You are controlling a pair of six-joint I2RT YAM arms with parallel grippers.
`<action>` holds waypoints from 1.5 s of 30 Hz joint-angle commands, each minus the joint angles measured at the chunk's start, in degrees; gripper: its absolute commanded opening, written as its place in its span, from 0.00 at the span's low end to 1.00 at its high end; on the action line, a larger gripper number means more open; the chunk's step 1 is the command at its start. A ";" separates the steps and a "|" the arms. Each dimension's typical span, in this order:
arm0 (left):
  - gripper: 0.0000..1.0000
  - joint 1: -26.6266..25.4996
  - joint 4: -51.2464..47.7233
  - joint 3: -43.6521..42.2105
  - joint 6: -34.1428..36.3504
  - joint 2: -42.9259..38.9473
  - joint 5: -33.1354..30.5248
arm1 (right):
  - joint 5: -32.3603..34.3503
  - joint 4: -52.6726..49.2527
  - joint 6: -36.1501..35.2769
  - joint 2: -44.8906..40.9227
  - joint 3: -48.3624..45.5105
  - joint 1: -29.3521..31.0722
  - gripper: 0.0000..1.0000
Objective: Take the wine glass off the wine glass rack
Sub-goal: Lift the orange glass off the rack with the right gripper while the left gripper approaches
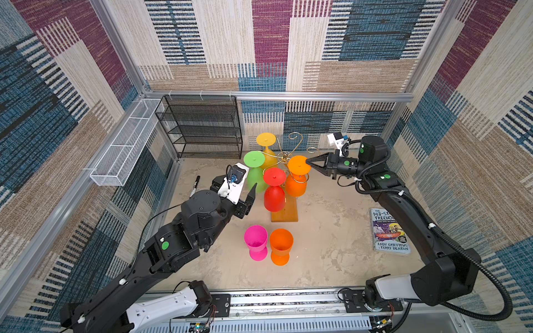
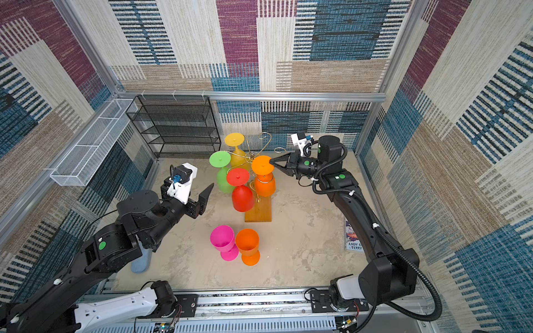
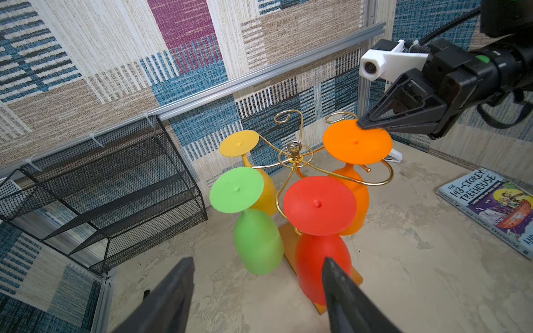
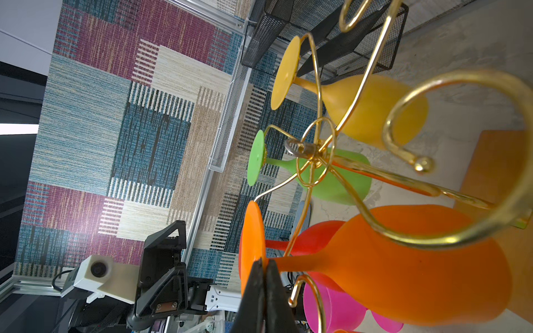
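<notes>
Nearest, my left tool (image 3: 257, 258) gapes empty. My right tool (image 3: 360, 125) is clamped on the hanging orange wine glass (image 3: 357, 142) by its foot. Next it should slide off the wine glass rack (image 3: 294, 152).

Book (image 2: 353, 241): was mostly hidden behind the right arm, well back from the right gripper (image 2: 271, 163).
Orange glass (image 4: 403, 268): foot's rim vanished between that gripper's pinched fingers.
Wooden base (image 3: 357, 281): was largely covered by the red glass (image 3: 318, 206) just ahead of the left gripper (image 3: 256, 261).
Pale blue item (image 2: 141, 263): lay under the left arm, behind that gripper; kind unclear.
</notes>
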 commanded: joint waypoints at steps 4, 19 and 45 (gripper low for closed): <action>0.72 0.49 0.93 -0.20 -0.38 0.24 0.90 | 2.23 0.84 2.00 -1.00 -0.64 -0.02 0.00; 0.72 1.23 0.54 -0.50 -1.22 0.13 2.07 | 5.83 3.08 3.81 -5.27 -5.12 -2.05 0.00; 0.69 15.38 6.51 3.51 -12.72 4.29 34.32 | 7.68 5.63 -3.41 -30.87 -12.15 -14.93 0.00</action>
